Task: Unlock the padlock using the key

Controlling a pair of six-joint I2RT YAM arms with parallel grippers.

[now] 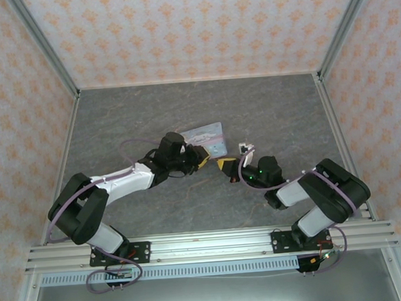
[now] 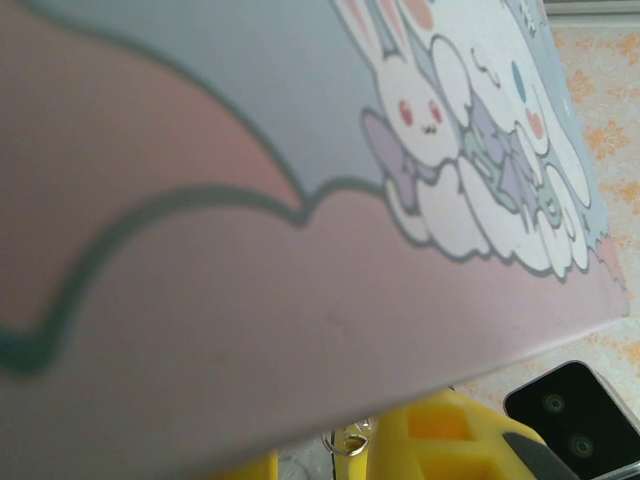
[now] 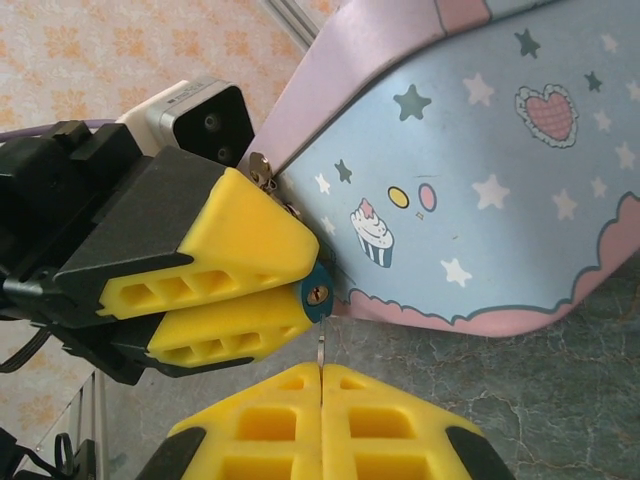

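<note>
The padlock (image 3: 319,296) is a tiny teal body whose brass keyhole faces the right wrist camera. My left gripper (image 3: 312,282) is shut on it, its yellow fingers (image 3: 215,285) clamping it from the left, close against the tin. A small silvery loop (image 2: 350,442) shows under the tin's edge in the left wrist view. My right gripper (image 3: 321,372) is shut on the key (image 3: 320,350). Its thin blade points up and its tip reaches the lower edge of the lock body, just below the uncovered keyhole. From above, the left gripper (image 1: 201,159) and right gripper (image 1: 222,165) meet tip to tip at mid-table.
The pale blue-and-pink cartoon tin box (image 1: 206,137) lies just beyond both grippers and looms close over the left wrist camera as the tin (image 2: 300,200). Grey stone-pattern table (image 1: 280,110) stretches around, bounded by patterned walls and metal rails (image 1: 207,245) at the near edge.
</note>
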